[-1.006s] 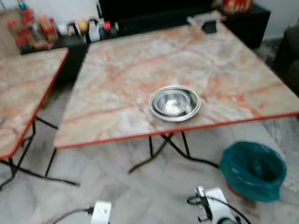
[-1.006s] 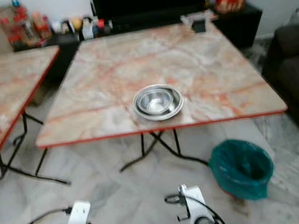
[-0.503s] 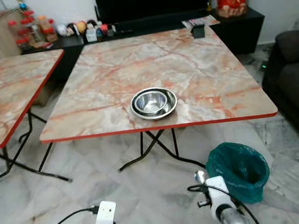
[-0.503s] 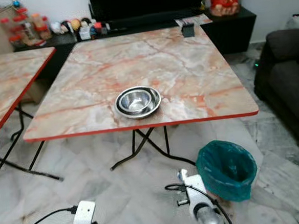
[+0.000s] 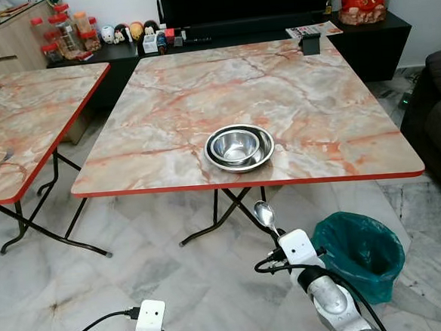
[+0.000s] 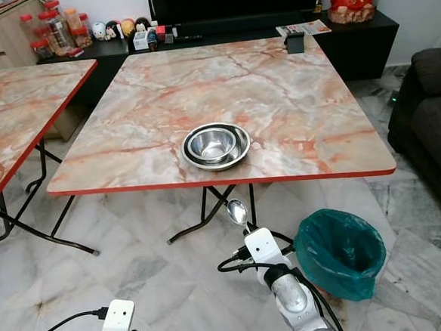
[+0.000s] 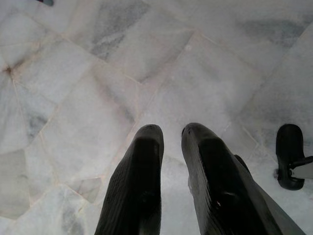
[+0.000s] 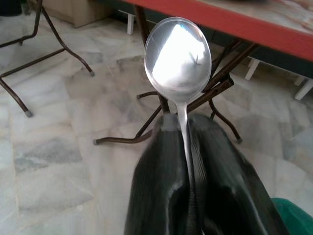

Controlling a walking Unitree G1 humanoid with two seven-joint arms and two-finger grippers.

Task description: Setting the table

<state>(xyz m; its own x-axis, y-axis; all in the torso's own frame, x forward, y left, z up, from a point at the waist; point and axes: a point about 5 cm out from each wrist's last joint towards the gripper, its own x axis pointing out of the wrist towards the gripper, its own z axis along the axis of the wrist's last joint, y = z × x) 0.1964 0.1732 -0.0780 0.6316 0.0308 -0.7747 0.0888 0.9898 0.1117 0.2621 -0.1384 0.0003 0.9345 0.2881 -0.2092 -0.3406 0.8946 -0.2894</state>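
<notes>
A steel spoon [image 8: 178,61] was held in the right gripper [image 8: 188,128], its handle pinched between the two black fingers [image 8: 164,161] and its bowl pointing up and forward past the fingertips. In the head views the spoon [image 5: 265,215] was seen below the near red edge of the marble-patterned folding table [image 5: 331,120], in front of the table's black crossed legs [image 5: 227,210]. Two nested steel bowls [image 5: 239,147] were seen on the tabletop near that front edge, well apart from the spoon. A small black box [image 5: 310,44] was noted at the table's far right corner. A teal-lined waste bin [image 5: 357,250] was seen on the marble floor [image 5: 123,286], just to the right of the right arm. A second table [image 5: 27,111] of the same pattern was seen to the left. The left gripper [image 7: 171,134] was hung low over the floor, nothing held, with a narrow gap between its fingertips.
</notes>
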